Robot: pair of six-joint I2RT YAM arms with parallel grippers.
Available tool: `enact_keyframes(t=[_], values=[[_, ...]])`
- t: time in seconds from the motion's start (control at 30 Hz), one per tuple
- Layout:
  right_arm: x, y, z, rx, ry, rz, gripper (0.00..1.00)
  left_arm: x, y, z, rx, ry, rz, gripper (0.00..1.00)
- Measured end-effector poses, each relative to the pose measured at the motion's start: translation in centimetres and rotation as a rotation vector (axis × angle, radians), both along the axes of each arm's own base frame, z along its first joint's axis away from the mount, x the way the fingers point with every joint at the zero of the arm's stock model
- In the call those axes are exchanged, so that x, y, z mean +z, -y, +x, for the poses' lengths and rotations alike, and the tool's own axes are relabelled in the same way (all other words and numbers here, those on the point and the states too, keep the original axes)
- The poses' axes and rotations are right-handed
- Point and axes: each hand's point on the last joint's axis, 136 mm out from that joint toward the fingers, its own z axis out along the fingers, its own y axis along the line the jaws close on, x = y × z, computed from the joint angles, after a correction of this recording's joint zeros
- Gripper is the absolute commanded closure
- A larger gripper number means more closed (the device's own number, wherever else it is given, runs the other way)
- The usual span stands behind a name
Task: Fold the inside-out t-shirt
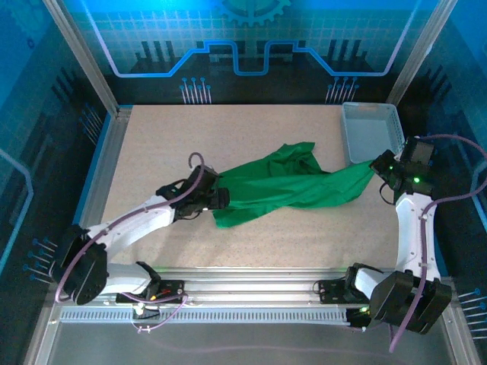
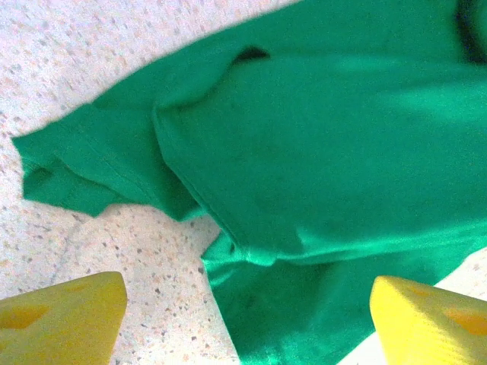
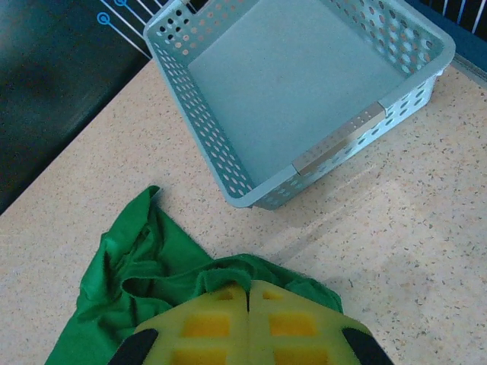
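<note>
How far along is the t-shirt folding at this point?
Nothing is folded yet: the t-shirt lies bunched and twisted on the table. In hand: right fingers shut on one end, left fingers open over the other. Left: flattening and every fold.

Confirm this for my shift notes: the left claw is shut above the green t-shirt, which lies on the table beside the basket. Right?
Not quite. The left claw is open: the left wrist view shows its yellow fingers wide apart. The rest stands: it is above the green t-shirt, which lies on the table beside the basket.
</note>
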Motion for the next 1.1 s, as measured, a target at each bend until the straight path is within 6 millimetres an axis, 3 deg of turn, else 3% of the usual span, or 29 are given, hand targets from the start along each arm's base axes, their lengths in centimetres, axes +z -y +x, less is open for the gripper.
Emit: enact_keyframes(t=[0.13, 0.23, 0.4, 0.6, 0.73, 0.9, 1.1], values=[[0.0, 0.0, 0.0, 0.000, -0.001, 0.000, 1.00, -3.2, 0.6, -0.8, -0.055, -0.063, 0.120, 0.24], [0.0, 0.0, 0.0, 0.000, -0.001, 0.000, 1.00, -5.0, -0.1, -0.9, -0.058, -0.101, 0.200, 0.29], [0.0, 0.0, 0.0, 0.002, -0.001, -0.002, 1.00, -5.0, -2.0, 0.5, 0.011, -0.090, 0.260, 0.35], [0.0, 0.0, 0.0, 0.005, -0.002, -0.006, 1.00, -4.6, -8.1, 3.6, 0.256, -0.093, 0.197, 0.41], [0.0, 0.0, 0.0, 0.007, -0.003, -0.008, 1.00, -4.8, -11.9, 4.4, 0.401, -0.124, 0.131, 0.45], [-0.1, 0.0, 0.0, 0.007, -0.003, -0.008, 1.00, -4.4, -10.2, 3.2, 0.352, -0.116, 0.040, 0.45], [-0.1, 0.0, 0.0, 0.007, -0.003, -0.008, 1.00, -1.8, -4.5, 1.2, 0.164, -0.022, -0.032, 0.46]])
